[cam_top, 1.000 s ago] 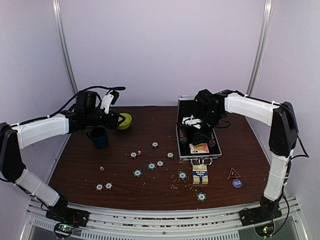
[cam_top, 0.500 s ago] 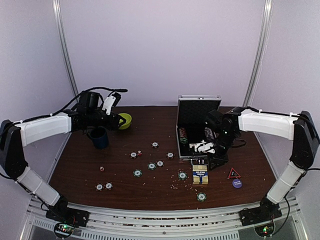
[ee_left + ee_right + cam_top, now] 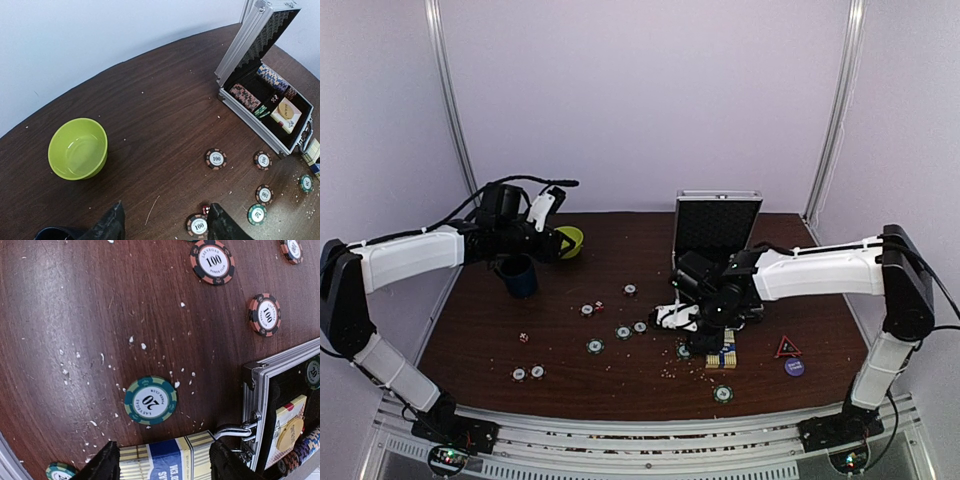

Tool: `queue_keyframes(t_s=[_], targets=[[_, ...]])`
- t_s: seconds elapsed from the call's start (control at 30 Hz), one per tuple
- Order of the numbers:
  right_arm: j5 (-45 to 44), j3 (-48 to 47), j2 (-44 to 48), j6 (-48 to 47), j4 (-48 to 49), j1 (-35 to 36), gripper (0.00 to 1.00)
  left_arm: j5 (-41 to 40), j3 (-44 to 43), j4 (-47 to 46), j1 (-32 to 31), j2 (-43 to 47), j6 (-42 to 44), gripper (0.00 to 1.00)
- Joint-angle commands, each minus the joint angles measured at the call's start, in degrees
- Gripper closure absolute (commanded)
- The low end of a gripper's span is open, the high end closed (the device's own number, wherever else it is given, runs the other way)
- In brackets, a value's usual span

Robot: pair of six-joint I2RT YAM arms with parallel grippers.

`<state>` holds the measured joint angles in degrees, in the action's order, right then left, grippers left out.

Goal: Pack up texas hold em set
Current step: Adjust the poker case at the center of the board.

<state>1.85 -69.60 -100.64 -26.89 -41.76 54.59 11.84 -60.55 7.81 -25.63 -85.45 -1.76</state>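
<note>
The silver case stands open at the back right, with chip rows and a card box inside. Several poker chips lie loose on the brown table, and a green 20 chip lies just past my right fingers. My right gripper is low in front of the case, open, its fingers straddling the blue and cream card deck box on the table. My left gripper hovers open and empty at the back left, a red die and a 100 chip by its right finger.
A lime-green bowl and a dark blue mug sit under the left arm. A red triangular button and a blue round one lie right of the card box. The case handle juts beside my right finger. Crumbs dot the table.
My right arm has swung out of the case, forward and left, down over the card deck box, and its jaws have widened. The left arm has barely moved.
</note>
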Motion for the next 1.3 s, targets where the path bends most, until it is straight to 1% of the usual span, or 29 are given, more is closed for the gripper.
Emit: queue_keyframes(t_s=[0.0, 0.17, 0.37, 0.4, 0.47, 0.6, 0.77, 0.87, 0.9, 1.0, 1.13, 1.27], targets=[[-10.8, 2.7, 0.8, 6.0, 3.4, 4.0, 0.36, 1.6, -2.1, -1.0, -0.5, -0.5, 0.7, 0.44], [-16.8, 5.6, 2.5, 6.1, 4.0, 4.4, 0.32, 2.2, -2.2, -1.0, -0.5, -0.5, 0.4, 0.44], [-19.1, 9.2, 4.3, 5.8, 5.2, 4.4, 0.23, 2.5, -2.3, -1.0, -0.5, -0.4, 0.3, 0.44], [-19.9, 9.9, 4.8, 5.5, 5.3, 4.4, 0.19, 2.5, -2.3, -1.0, -0.5, -0.5, 0.3, 0.44], [-21.4, 11.1, 5.7, 5.0, 4.6, 4.2, 0.16, 2.5, -2.3, -1.0, -0.6, -0.4, 0.4, 0.44], [-21.4, 13.3, 8.6, 5.7, 2.8, 2.2, 0.12, 2.6, -2.5, -0.6, -0.5, -0.4, 0.4, 0.44], [-17.5, 13.2, 10.1, 6.3, 0.3, -5.5, 0.11, 2.6, -2.6, -0.6, -0.5, -0.1, 0.4, 0.44], [-14.2, 12.3, 10.8, 6.0, -1.5, -8.9, 0.12, 2.6, -2.5, -0.5, -0.5, 0.0, 0.4, 0.44], [-12.5, 11.9, 11.0, 5.9, -2.5, -9.8, 0.12, 2.6, -2.5, -0.6, -0.5, 0.0, 0.4, 0.44], [-3.5, 9.4, 11.2, 6.3, -6.4, -12.7, 0.13, 2.7, -2.6, -0.5, -0.5, 0.2, 0.4, 0.44], [5.0, 6.4, 10.4, 9.0, -9.3, -13.6, 0.14, 3.0, -2.6, -0.6, -0.5, 0.3, 0.3, 0.44], [8.7, 5.8, 6.8, 10.1, -12.4, -13.7, 0.14, 3.0, -2.6, -0.5, -0.6, 0.4, 0.3, 0.44]])
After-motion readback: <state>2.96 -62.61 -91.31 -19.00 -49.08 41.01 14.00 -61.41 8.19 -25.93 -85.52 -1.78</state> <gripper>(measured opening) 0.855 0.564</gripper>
